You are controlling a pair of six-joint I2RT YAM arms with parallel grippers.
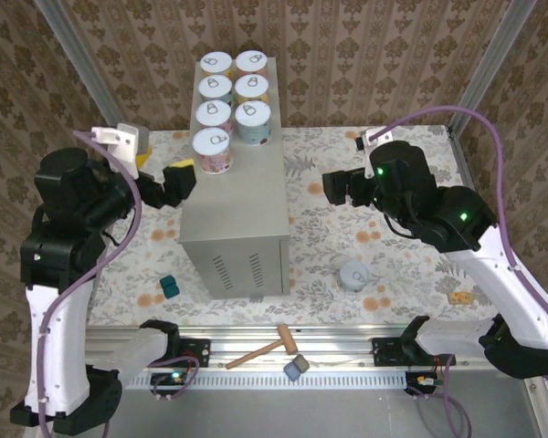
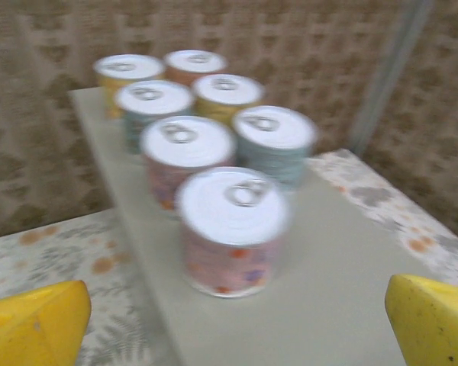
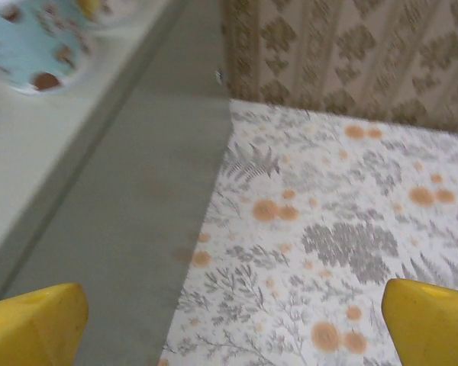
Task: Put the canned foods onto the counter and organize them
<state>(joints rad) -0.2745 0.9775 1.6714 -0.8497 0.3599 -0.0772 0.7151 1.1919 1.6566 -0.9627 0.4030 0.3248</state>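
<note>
- On top of the tall beige-grey bench, seven cans stand upright with their pull-tab lids up. They form two rows at the far end: four in the left row, three in the right.
- The pink-labelled can ends the left row, one place nearer than the last can of the right row.
- An eighth can, grey, sits on the floral surface. It is to the right of the bench's near corner and well apart from the others.
- The left tool hovers just beside the bench's left edge, level with the pink-labelled can. In the left wrist view its yellow fingertips are spread wide with nothing between them, and that can is straight ahead.
- The right tool hangs over the floral surface to the right of the bench, apart from it. Its fingertips are likewise spread wide and hold nothing. The right wrist view takes in the bench's side wall and a blurred teal can.
- A wooden mallet and a grey block lie on the near rail.
- A small teal block lies to the left of the bench.
</note>
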